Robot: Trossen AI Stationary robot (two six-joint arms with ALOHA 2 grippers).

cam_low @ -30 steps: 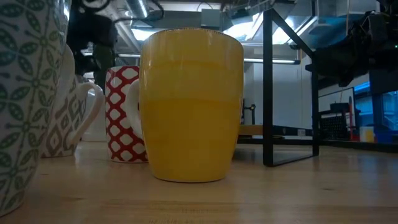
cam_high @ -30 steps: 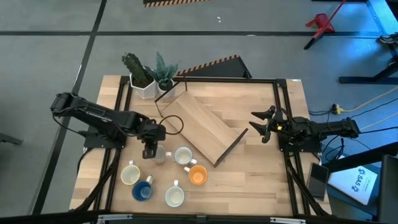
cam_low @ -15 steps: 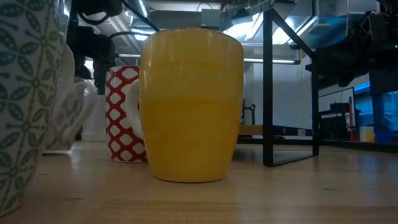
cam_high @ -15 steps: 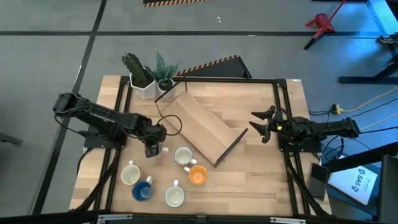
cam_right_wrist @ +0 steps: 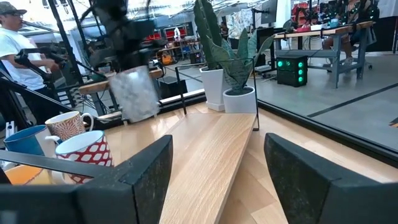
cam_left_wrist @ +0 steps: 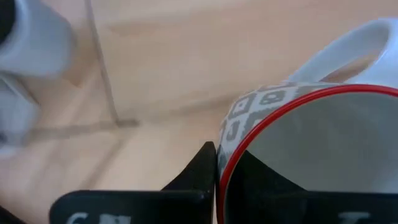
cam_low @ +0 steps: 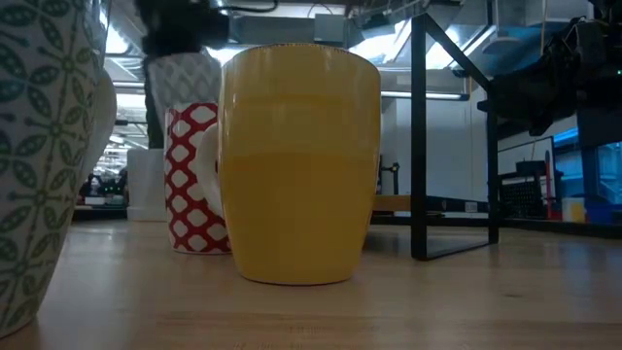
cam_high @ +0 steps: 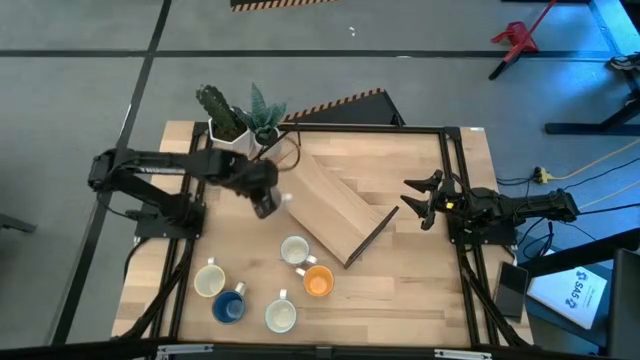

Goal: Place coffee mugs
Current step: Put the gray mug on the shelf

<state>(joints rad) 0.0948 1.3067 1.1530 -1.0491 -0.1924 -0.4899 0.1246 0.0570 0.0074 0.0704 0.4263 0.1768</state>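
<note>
My left gripper (cam_high: 266, 203) hangs above the table by the left end of the wooden tray (cam_high: 335, 205), shut on a grey-and-white patterned mug with a red rim (cam_left_wrist: 298, 143). The low view shows this mug (cam_low: 183, 76) in the air, and so does the right wrist view (cam_right_wrist: 134, 93). Several other mugs stand on their bases near the front: a white one (cam_high: 293, 250), the orange one (cam_high: 318, 282), a cream one (cam_high: 208, 280), the blue one (cam_high: 229, 305) and another white one (cam_high: 281, 316). My right gripper (cam_high: 415, 200) waits open at the tray's right end. My left gripper grips the mug's wall at the red rim (cam_left_wrist: 219, 163), one finger outside (cam_left_wrist: 198, 168) and the other inside the cup, on the side away from the handle (cam_left_wrist: 348, 43). The mug hangs below the gripper, clear of the table.
Two white pots with green plants (cam_high: 240, 125) stand at the far left corner, just behind the left gripper. A black frame (cam_high: 445, 130) runs along the table's far, left and right sides. Bare wood lies between the tray and the right arm.
My left gripper has shut on the patterned mug, which stood left of the white mug. It has lifted the mug clear of the table and carried it up and toward the far edge, to the tray's left end. The other mugs have stayed where they were.
</note>
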